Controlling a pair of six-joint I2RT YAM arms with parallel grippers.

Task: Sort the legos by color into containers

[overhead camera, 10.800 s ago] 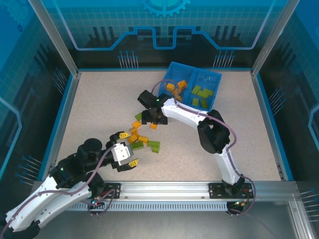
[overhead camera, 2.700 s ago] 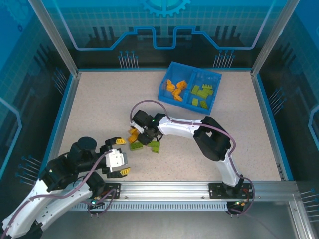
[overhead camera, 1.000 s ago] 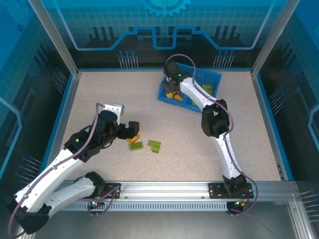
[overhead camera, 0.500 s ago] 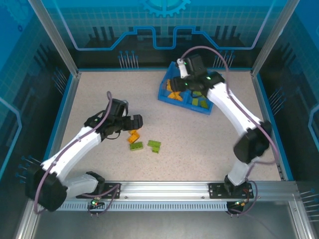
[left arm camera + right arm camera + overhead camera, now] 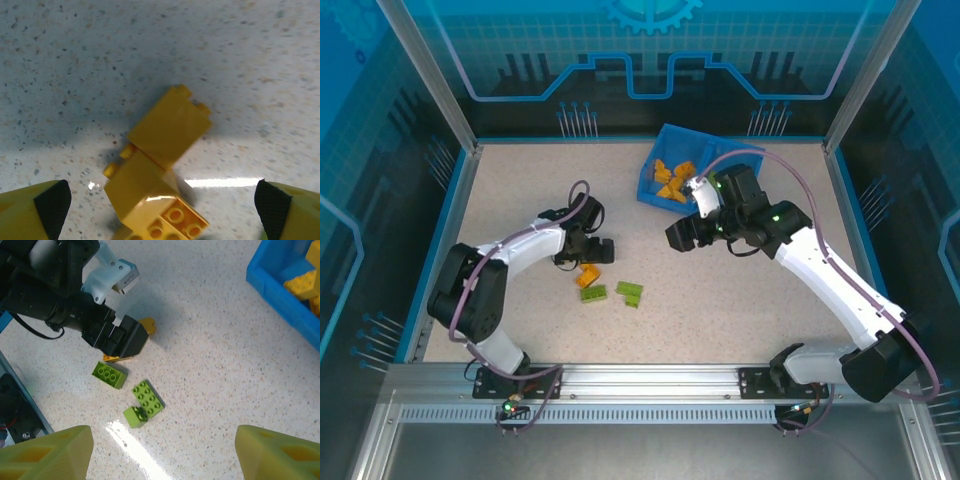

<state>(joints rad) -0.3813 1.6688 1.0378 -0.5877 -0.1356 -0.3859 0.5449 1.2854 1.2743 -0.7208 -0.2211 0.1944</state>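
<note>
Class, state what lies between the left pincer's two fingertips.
Orange bricks, touching each other, lie between the open left pincer fingertips, as the left wrist view shows.

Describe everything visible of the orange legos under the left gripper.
Two glossy orange plastic legos lie loose on the speckled table, touching corner to corner. The farther one lies on its side, studs pointing sideways; the nearer shows a face of round studs or sockets, hard to tell which. The open left gripper hangs above, clear of both.
</note>
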